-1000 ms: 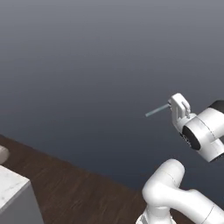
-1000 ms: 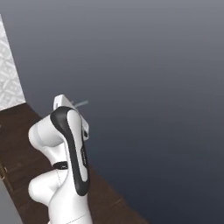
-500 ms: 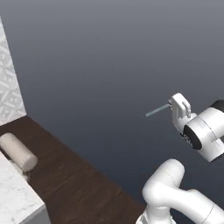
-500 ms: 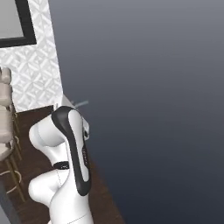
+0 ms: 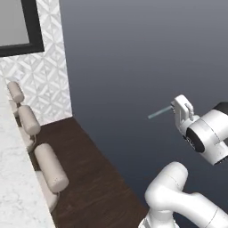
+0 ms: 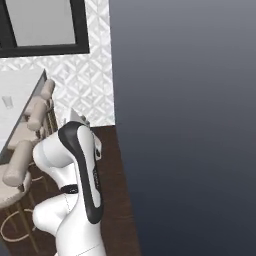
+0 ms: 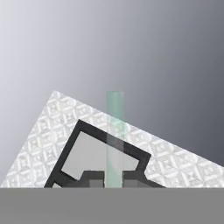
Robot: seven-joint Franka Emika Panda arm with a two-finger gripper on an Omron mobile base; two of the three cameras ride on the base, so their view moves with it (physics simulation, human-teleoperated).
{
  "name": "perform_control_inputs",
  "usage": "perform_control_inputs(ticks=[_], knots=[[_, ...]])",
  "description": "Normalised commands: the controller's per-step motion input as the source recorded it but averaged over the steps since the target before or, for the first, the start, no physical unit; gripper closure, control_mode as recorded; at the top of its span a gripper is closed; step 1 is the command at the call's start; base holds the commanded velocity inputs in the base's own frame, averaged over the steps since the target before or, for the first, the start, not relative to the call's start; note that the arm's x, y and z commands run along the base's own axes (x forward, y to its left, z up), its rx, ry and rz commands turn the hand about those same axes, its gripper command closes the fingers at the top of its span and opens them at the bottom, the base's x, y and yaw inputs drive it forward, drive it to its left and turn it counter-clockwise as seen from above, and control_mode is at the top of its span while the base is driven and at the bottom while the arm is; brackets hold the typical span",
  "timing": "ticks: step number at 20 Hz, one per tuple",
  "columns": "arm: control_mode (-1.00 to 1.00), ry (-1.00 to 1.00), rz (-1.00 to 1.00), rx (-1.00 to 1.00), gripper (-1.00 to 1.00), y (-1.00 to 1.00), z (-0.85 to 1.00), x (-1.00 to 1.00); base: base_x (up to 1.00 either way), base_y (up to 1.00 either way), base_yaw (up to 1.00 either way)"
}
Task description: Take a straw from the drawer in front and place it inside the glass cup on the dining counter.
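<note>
My gripper [image 5: 174, 109] is held high in front of a dark grey wall and is shut on the straw [image 5: 159, 112], a thin pale green translucent stick that points left from the fingers. In the hand view the straw [image 7: 114, 131] rises straight up between the two dark fingertips [image 7: 94, 177]. The dining counter [image 5: 12, 187] is a white marble top along the left edge. In the right base view the dining counter [image 6: 17, 107] lies far left, and a small clear glass cup [image 6: 7, 101] stands on it. The drawer is out of view.
Beige padded stools [image 5: 50, 167] [image 6: 20, 157] line the counter's edge over a dark wood floor [image 5: 93, 187]. A white diamond-patterned wall [image 5: 46, 71] with a black-framed window [image 6: 45, 27] stands behind them. The white arm [image 6: 75, 170] rises in the foreground.
The whole picture has shifted, so the camera has moved: the patterned wall, the stools and the counter have come further into view. The arm keeps its pose with the straw still gripped.
</note>
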Motion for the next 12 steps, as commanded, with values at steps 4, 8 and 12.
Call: perform_control_inputs(ticks=[4,8,12], knots=[[1.0,0.0,0.0,0.0,1.0,0.0,0.0,0.0,1.0,0.0,0.47],[1.0,0.0,0.0,0.0,1.0,0.0,0.0,0.0,1.0,0.0,0.45],[1.0,0.0,0.0,0.0,1.0,0.0,0.0,0.0,1.0,0.0,0.42]])
